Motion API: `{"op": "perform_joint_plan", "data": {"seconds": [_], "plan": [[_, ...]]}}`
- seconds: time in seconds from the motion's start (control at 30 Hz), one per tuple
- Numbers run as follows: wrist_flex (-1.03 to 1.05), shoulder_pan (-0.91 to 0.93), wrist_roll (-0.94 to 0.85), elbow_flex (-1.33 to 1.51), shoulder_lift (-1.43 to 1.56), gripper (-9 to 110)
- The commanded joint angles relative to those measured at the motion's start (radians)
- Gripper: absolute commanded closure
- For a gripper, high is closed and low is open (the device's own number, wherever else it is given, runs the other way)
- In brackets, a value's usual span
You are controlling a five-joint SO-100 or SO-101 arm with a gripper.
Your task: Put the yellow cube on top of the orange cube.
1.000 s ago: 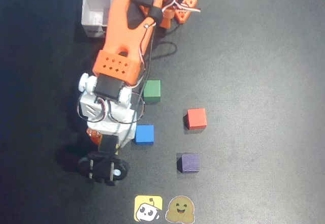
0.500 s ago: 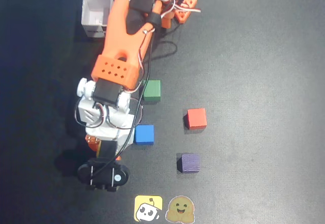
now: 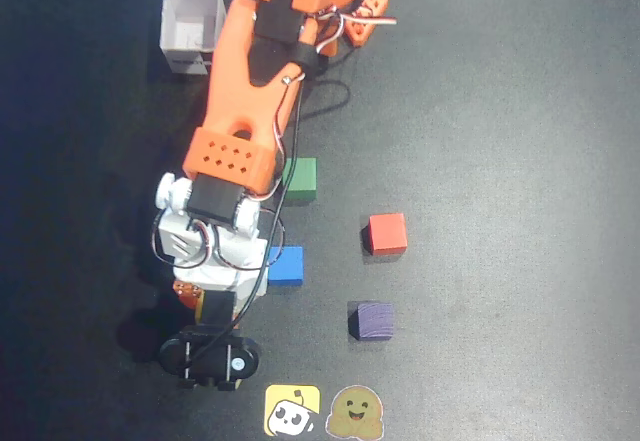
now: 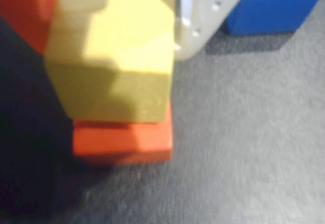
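In the wrist view the yellow cube (image 4: 122, 56) fills the upper left, clamped between an orange finger (image 4: 25, 10) on its left and a white finger (image 4: 203, 21) on its right, so my gripper (image 4: 114, 31) is shut on it. Its lower edge meets the top of the orange cube (image 4: 122, 140), which rests on the dark mat directly beneath and sticks out a little toward the bottom. In the overhead view my gripper (image 3: 208, 313) points down at the lower left. Only slivers of the yellow cube (image 3: 203, 309) and the orange cube (image 3: 184, 291) show under the wrist.
A blue cube (image 3: 285, 265) (image 4: 269, 5) lies just right of the gripper. Green (image 3: 299, 178), red (image 3: 386, 233) and purple (image 3: 374, 320) cubes sit further right. A white box (image 3: 190, 29) stands at the top left. Two stickers (image 3: 292, 411) (image 3: 356, 413) lie at the bottom edge.
The arm has reached slightly further toward the bottom edge of the overhead view, carrying the wrist and gripper that way. The loose cubes have not moved.
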Motion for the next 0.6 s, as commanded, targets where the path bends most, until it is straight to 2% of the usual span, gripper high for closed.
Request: {"op": "perform_joint_plan", "data": {"seconds": [0.0, 0.37, 0.57], "plan": [[0.002, -0.006, -0.003, -0.049, 0.002, 100], [0.002, -0.014, 0.031, -0.060, -0.011, 100], [0.006, -0.015, 0.034, -0.060, -0.011, 95]]}}
